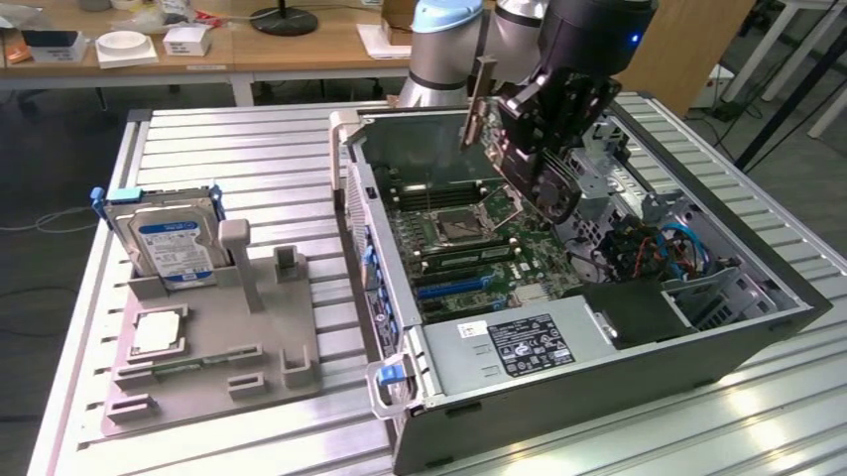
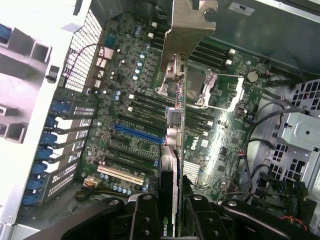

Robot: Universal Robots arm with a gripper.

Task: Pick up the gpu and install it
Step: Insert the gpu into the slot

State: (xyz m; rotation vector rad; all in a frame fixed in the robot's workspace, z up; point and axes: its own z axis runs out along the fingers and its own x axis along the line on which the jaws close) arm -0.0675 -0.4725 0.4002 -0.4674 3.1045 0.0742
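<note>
The gpu [image 1: 510, 149] hangs tilted over the open computer case [image 1: 741, 342], its silver bracket [image 1: 474, 104] toward the case's rear wall. My gripper [image 1: 556, 134] is shut on the card's end away from the bracket. In the wrist view the gpu [image 2: 176, 150] is edge-on, with the bracket [image 2: 187, 30] at its far end and my gripper [image 2: 172, 217] clamping it between black fingers [image 2: 145, 220]. Below it lies the green motherboard [image 2: 130, 100] with a blue slot [image 2: 137, 134]. The card is above the board, not touching it.
A grey fixture tray [image 1: 212, 367] on the table at the exterior view's left holds a hard drive [image 1: 166, 243] upright. Inside the case are the power supply [image 1: 523, 347], blue cables [image 1: 681, 248] and a drive cage [image 1: 715, 297]. Desks stand behind.
</note>
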